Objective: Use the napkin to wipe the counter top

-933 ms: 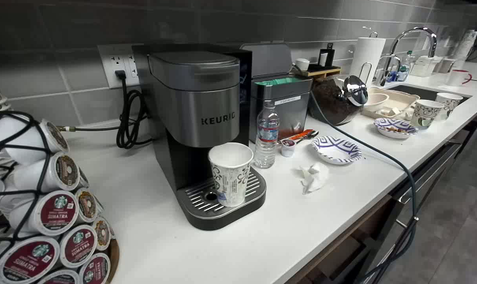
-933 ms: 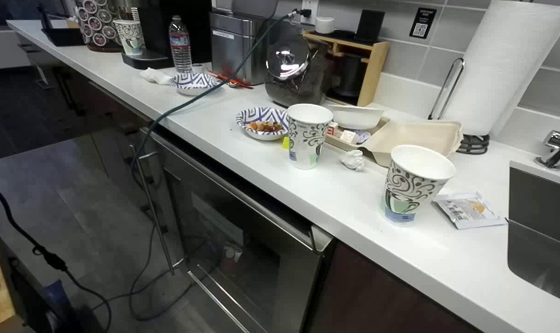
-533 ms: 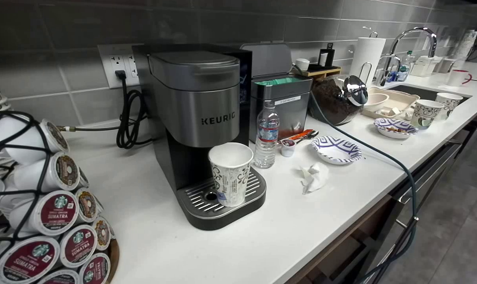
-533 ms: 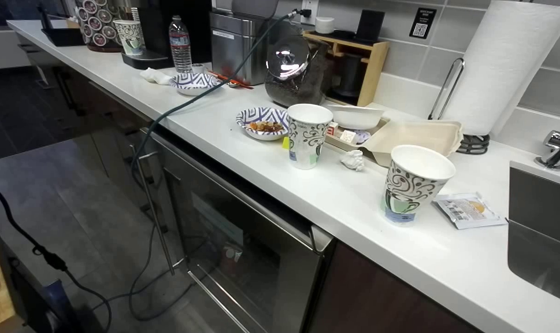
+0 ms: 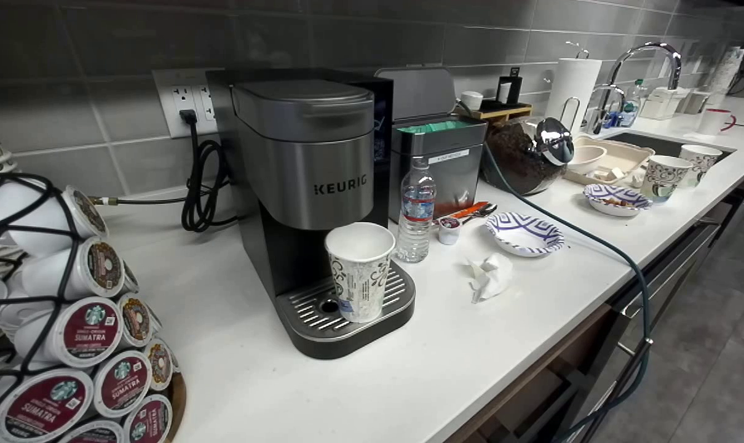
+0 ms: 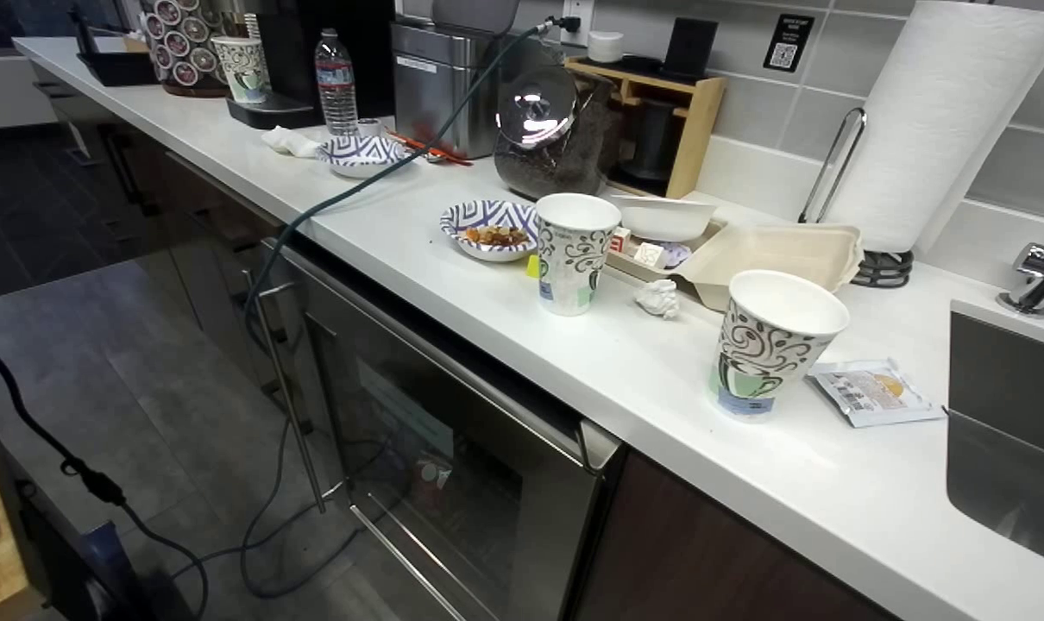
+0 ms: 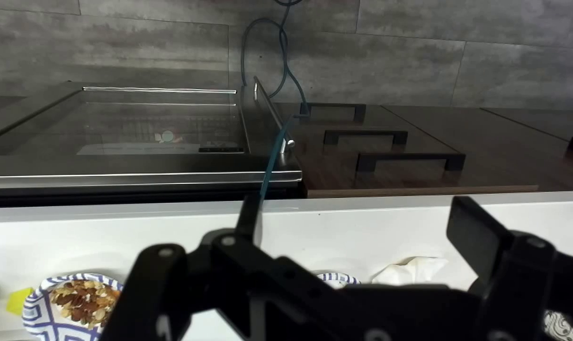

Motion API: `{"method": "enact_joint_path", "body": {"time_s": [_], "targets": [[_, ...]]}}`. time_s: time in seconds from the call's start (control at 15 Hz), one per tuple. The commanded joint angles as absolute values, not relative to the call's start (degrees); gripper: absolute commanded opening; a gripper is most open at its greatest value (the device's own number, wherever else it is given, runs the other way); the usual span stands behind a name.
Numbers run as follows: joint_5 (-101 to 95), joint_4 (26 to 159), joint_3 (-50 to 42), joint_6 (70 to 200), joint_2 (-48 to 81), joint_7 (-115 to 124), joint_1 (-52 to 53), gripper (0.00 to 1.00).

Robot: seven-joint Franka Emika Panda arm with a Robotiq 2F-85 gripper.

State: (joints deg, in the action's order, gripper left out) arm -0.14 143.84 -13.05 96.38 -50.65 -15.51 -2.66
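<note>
The napkin [image 5: 492,278], a crumpled white paper wad, lies on the white counter top [image 5: 347,394] between the coffee machine and a patterned dish. It also shows in an exterior view [image 6: 291,142] and in the wrist view [image 7: 412,271], where the gripper body hides its lower part. A smaller crumpled white wad [image 6: 657,299] lies beside the paper cups and tray. My gripper [image 7: 356,215] shows only in the wrist view. It is open and holds nothing, its fingers spread wide above the counter top, apart from the napkin.
The coffee machine [image 5: 316,184] with a paper cup [image 5: 360,271], a water bottle [image 5: 416,212] and a patterned dish [image 5: 524,234] stand around the napkin. A dark cable [image 5: 593,237] crosses the counter and hangs over its front edge. Cups [image 6: 574,254] stand near the sink [image 6: 1005,379].
</note>
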Motion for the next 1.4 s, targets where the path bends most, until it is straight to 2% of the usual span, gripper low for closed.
{"method": "enact_joint_path", "body": {"time_s": [0.0, 0.4, 0.87, 0.93, 1.0, 1.33], "targets": [[0.06, 143.70, -12.83, 96.25, -50.54, -15.68, -2.95, 1.00], [6.08, 145.56, -10.96, 100.55, -49.29, -9.99, -2.09, 1.00], [18.25, 155.76, 1.62, 132.75, -41.65, 5.90, -0.99, 1.00], [18.12, 155.06, 1.99, 133.17, -39.77, 6.52, -0.39, 1.00], [16.33, 154.94, 0.29, 129.92, -43.27, 4.72, -0.47, 1.00], [16.34, 154.92, 1.30, 132.66, -39.63, 6.25, 0.13, 1.00]]}}
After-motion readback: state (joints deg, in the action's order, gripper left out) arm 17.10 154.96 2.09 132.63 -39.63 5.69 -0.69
